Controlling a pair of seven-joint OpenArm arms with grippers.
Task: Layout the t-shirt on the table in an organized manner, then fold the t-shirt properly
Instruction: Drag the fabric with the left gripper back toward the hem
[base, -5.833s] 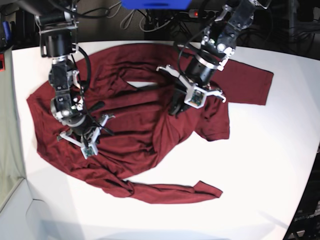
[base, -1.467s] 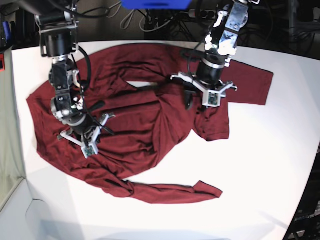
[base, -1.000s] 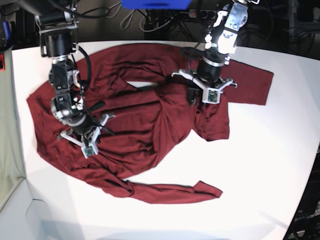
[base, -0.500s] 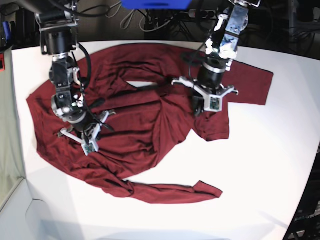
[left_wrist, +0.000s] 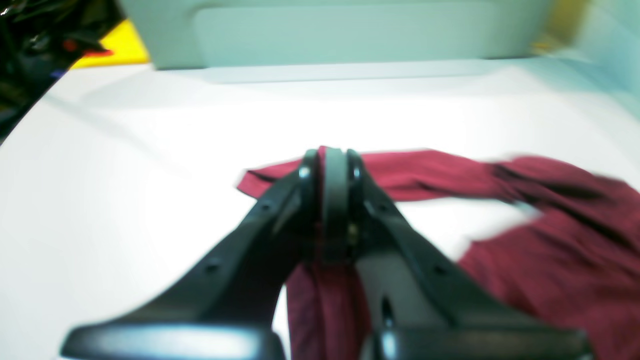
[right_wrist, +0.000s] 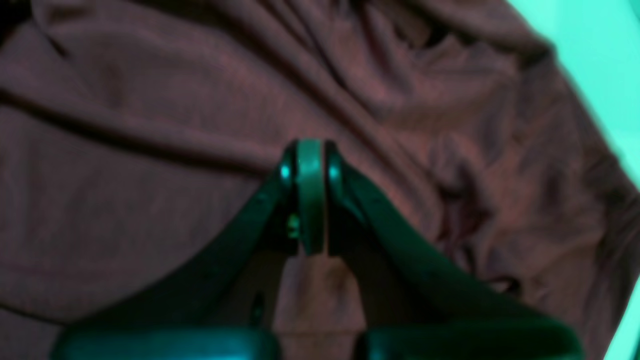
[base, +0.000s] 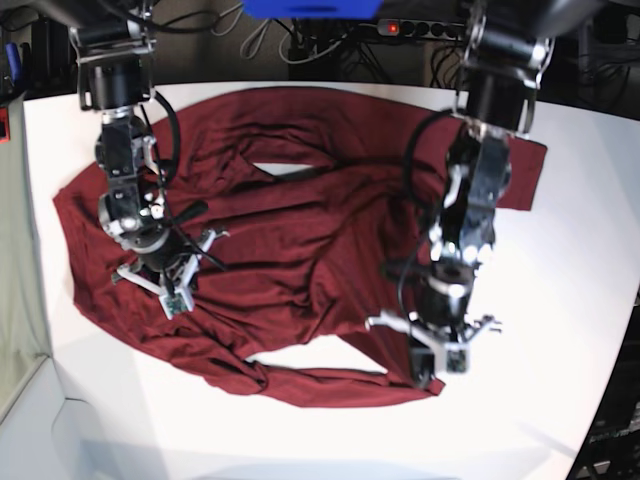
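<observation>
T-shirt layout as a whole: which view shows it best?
The base view: most of the t-shirt lies spread and rumpled on the table, with part held up by the left gripper. The left wrist view shows a blurred strip clamped in the left gripper and only part of the shirt beyond it, the right wrist view only wrinkled cloth around the shut right gripper.

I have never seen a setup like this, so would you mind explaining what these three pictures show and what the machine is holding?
This is a two-armed robot working over a white table. The base view looks down from above on both arms; the other two pictures come from small cameras on each wrist, looking along the black gripper fingers.

A wrinkled dark red t-shirt lies spread across the table.

The left gripper, on the right of the overhead picture, is shut on a fold of the t-shirt; its wrist view shows cloth pinched between the closed fingers.

The right gripper, on the overhead picture's left, is also shut and hovers a little above the shirt. Its wrist view is too blurred to tell whether it pinches cloth.
</observation>
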